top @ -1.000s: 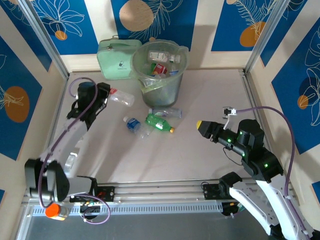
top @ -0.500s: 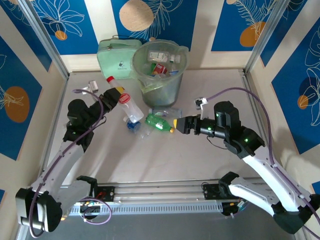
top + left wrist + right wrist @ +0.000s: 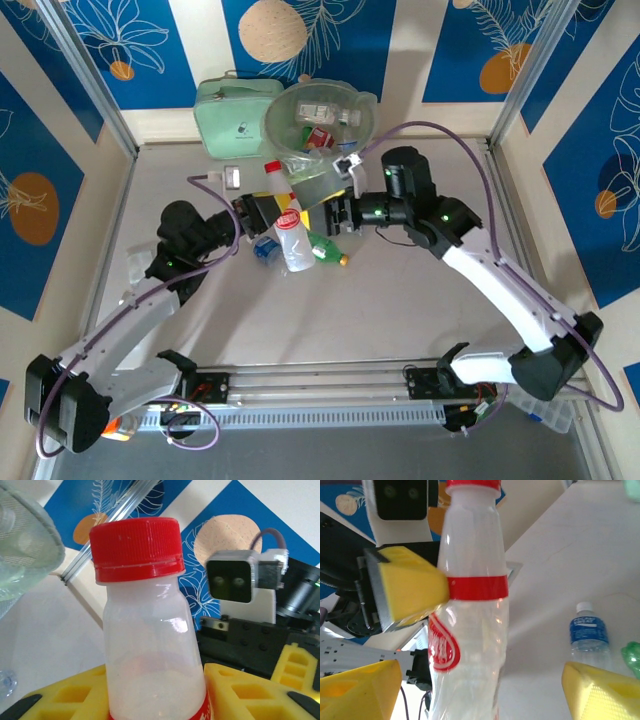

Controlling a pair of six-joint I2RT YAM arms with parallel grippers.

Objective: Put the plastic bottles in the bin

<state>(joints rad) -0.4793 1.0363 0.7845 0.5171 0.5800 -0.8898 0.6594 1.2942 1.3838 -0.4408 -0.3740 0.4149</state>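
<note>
One red-capped bottle (image 3: pixel 147 630); left gripper (image 3: pixel 156 700) clamps it

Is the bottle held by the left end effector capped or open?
Capped: a red cap sits on the neck of the bottle, seen from the left wrist.

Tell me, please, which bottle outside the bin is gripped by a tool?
The clear bottle with the red cap, clamped in the left tool; the blue-labelled bottle and the green bottle lie loose on the table.
</note>
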